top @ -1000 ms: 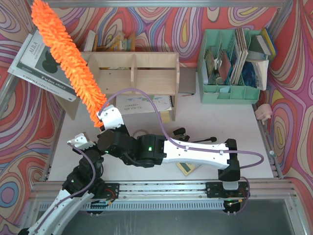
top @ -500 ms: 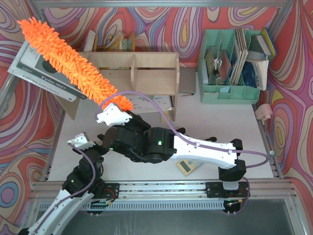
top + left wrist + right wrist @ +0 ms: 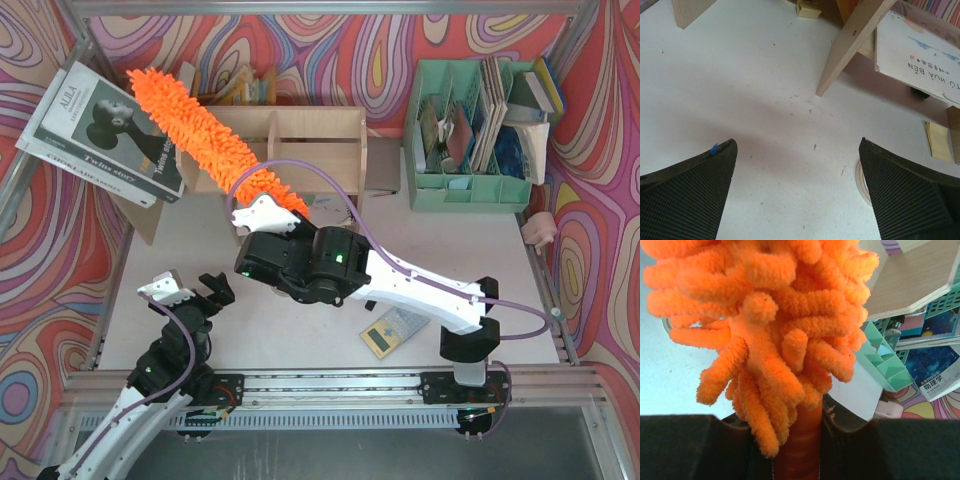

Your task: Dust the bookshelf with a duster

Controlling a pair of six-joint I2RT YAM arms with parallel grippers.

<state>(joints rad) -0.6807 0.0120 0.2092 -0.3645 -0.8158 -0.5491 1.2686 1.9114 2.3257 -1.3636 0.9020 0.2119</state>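
Two fingers of the right gripper (image 3: pixel 799 440) pinch the handle of the long, fluffy orange duster (image 3: pixel 200 130), which slants over the left half of the light plywood bookshelf (image 3: pixel 315 125). The left gripper (image 3: pixel 796 150) hangs spread wide above the white table (image 3: pixel 765 90).

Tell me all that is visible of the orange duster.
The duster is bright orange, its long head shaggy with soft, finger-like strands. The right gripper is shut on its stem just below the head. It slants up-left over the left half of the bookshelf; contact there cannot be told.
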